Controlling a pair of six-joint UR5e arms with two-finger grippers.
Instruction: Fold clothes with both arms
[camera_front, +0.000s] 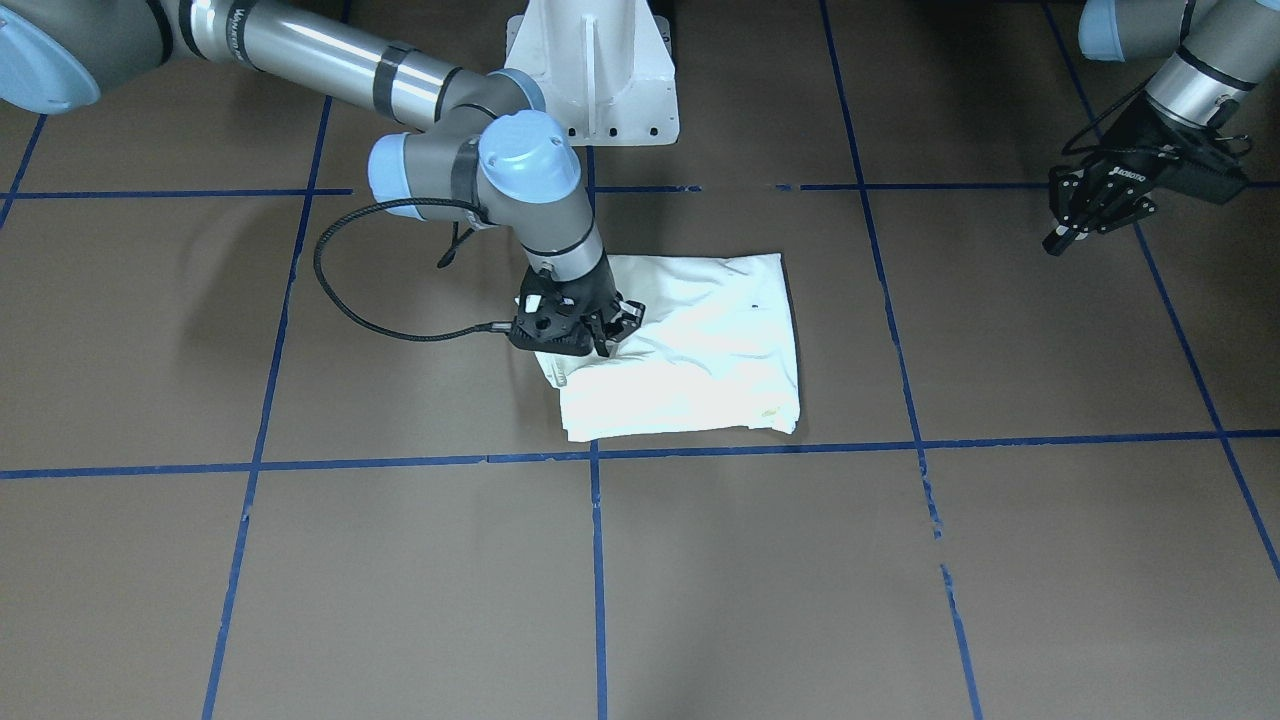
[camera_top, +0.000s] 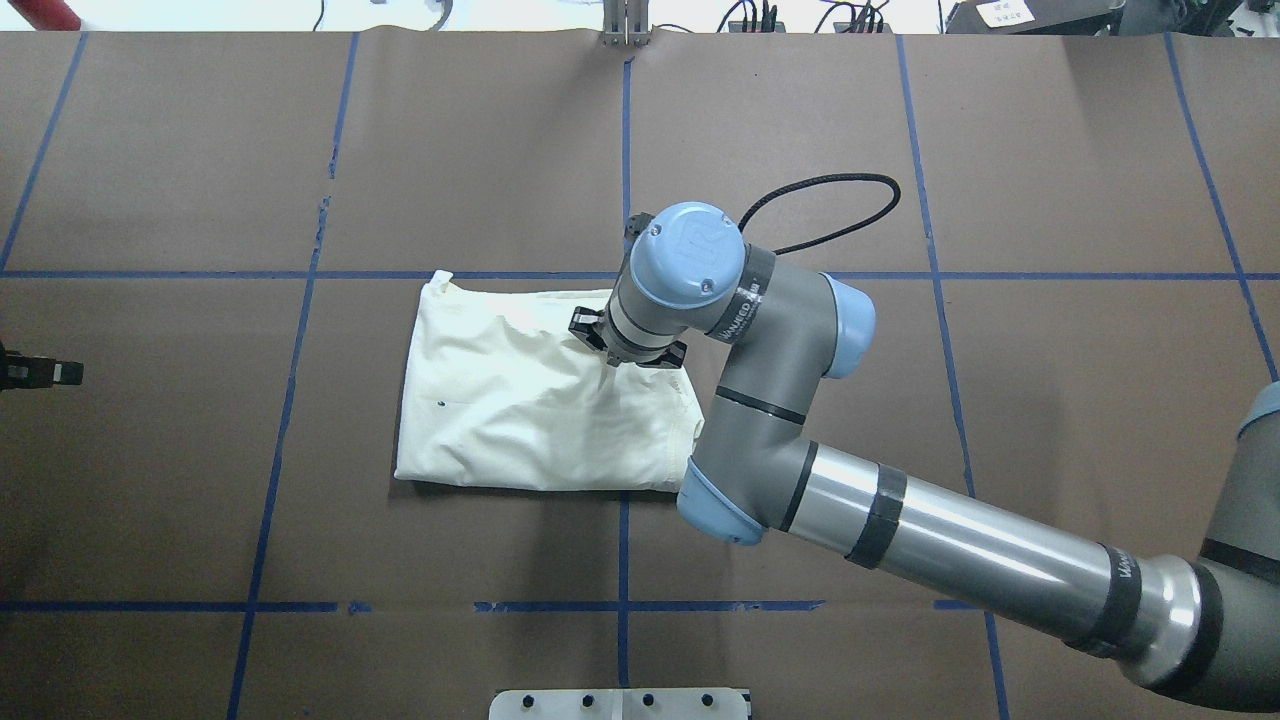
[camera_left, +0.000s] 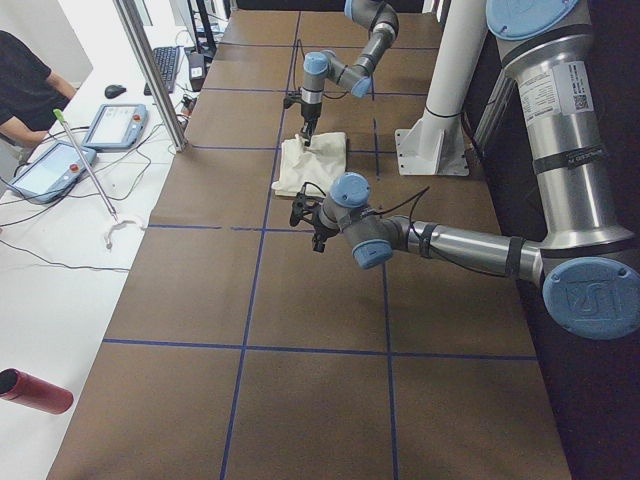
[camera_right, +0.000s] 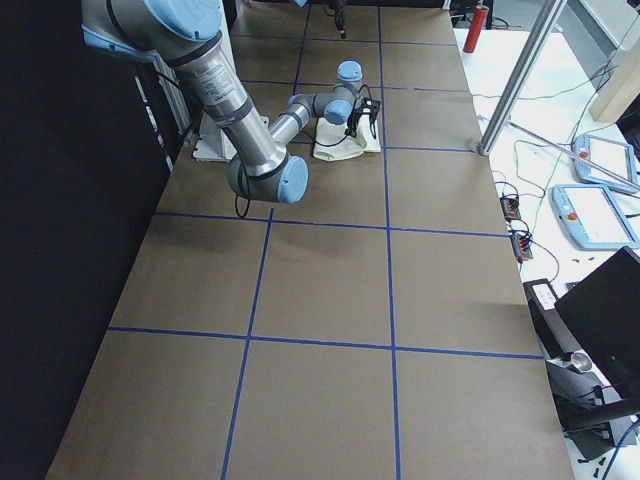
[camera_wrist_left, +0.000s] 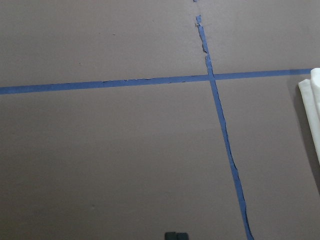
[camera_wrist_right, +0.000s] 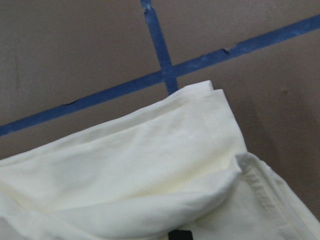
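The right gripper (camera_front: 612, 328), its finger state unclear, is pressing the left edge of the folded T-shirt (camera_front: 705, 345), seemingly flattening it, while the left gripper (camera_front: 1060, 236), fingers closed and empty, is hovering clear at upper right.

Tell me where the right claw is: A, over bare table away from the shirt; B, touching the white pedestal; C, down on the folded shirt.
C: the right claw is down on the folded shirt near one edge, fabric bunched at its tips; the left claw is the one over bare table.
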